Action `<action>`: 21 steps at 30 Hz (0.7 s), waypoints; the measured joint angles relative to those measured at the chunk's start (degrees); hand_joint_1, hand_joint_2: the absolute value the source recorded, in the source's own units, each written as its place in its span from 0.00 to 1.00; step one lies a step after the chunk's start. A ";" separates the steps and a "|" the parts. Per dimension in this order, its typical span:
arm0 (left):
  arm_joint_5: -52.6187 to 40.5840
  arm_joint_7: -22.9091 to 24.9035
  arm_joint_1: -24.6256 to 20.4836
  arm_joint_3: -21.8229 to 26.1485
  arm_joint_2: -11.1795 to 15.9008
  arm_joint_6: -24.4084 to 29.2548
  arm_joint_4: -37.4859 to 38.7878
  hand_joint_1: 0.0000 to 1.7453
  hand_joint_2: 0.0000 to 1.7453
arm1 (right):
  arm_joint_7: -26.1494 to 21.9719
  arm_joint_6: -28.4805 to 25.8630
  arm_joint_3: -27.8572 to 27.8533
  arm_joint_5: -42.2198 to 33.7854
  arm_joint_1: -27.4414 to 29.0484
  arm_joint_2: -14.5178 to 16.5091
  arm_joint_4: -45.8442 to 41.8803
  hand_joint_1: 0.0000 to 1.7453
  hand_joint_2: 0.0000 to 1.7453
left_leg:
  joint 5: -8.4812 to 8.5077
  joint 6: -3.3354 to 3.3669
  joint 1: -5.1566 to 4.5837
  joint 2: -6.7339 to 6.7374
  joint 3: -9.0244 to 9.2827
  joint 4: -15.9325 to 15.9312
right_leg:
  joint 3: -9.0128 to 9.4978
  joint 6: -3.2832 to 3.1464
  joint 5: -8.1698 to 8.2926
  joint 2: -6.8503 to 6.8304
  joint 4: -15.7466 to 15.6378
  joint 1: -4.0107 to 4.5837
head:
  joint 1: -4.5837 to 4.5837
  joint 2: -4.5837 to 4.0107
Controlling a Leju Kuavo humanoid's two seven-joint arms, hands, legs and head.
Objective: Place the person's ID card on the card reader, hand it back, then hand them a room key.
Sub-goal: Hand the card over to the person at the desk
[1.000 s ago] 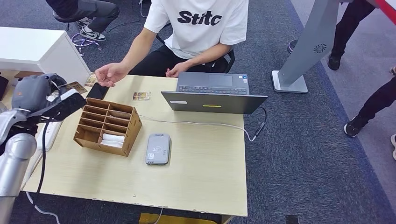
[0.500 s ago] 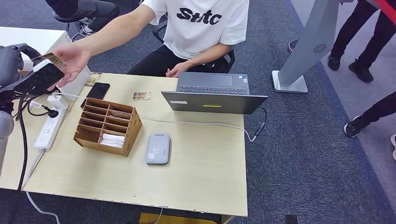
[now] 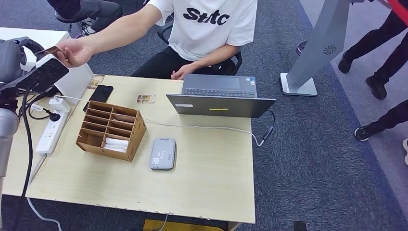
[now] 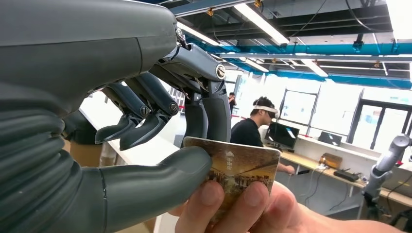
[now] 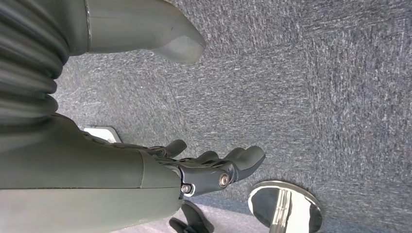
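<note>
Golden ID card (image 4: 241, 171) sits pinched in the left hand (image 4: 160, 121), the person's hand (image 4: 243, 206) gripping it too.

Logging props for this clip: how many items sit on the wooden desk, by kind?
Laptop: 1
Card reader: 1
Cardboard organiser: 1
Phone: 1
Power strip: 1
Loose cards: 2
Total: 7
</note>
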 joint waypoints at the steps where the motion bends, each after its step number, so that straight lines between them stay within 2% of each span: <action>1: -0.04 0.04 0.07 0.00 -0.36 0.27 -0.32 0.68 1.00 | 0.00 -0.01 0.00 0.01 -0.02 0.01 0.00 0.00 1.00 | 0.00 0.00 0.00 0.00 0.00 0.00 | 0.00 0.00 0.00 0.00 0.00 -0.01 | 0.01 0.00; 3: 0.01 0.13 0.34 0.00 -1.05 1.21 -1.07 0.18 1.00 | 0.09 -0.02 0.00 0.03 -0.05 0.01 0.00 0.00 1.00 | 0.00 0.00 0.00 0.00 0.00 0.00 | 0.00 0.00 0.00 0.01 0.00 -0.02 | 0.01 0.00; 4: 0.07 0.18 0.52 0.00 -1.38 1.96 -1.51 0.00 1.00 | 0.18 -0.02 0.00 0.03 -0.05 0.01 0.00 0.00 1.00 | 0.00 0.00 0.00 0.00 0.00 0.00 | 0.00 0.00 0.00 0.01 0.00 -0.02 | 0.01 0.00; 8: 0.33 0.36 1.38 0.02 -2.73 5.06 -3.46 0.00 1.00 | 0.33 -0.02 0.00 0.02 -0.03 0.02 0.02 0.00 1.00 | -0.01 0.00 -0.01 0.00 -0.01 0.01 | 0.00 0.00 0.00 0.00 0.00 -0.02 | 0.00 0.00; 15: 1.08 0.20 3.66 0.64 -4.28 6.73 -5.55 0.00 1.00 | 0.25 -0.02 -0.01 -0.30 -0.02 0.12 0.02 0.00 1.00 | -0.01 0.00 -0.01 0.00 0.00 0.00 | 0.00 0.00 0.00 0.01 0.00 0.01 | -0.01 0.00; 21: 0.97 -1.07 7.63 1.05 -5.01 8.72 -7.10 0.00 1.00 | -0.03 -0.02 -0.02 -0.86 0.08 0.16 0.02 0.00 1.00 | 0.00 0.00 -0.01 0.00 0.00 0.00 | 0.00 0.00 0.00 0.01 0.00 0.01 | -0.01 0.00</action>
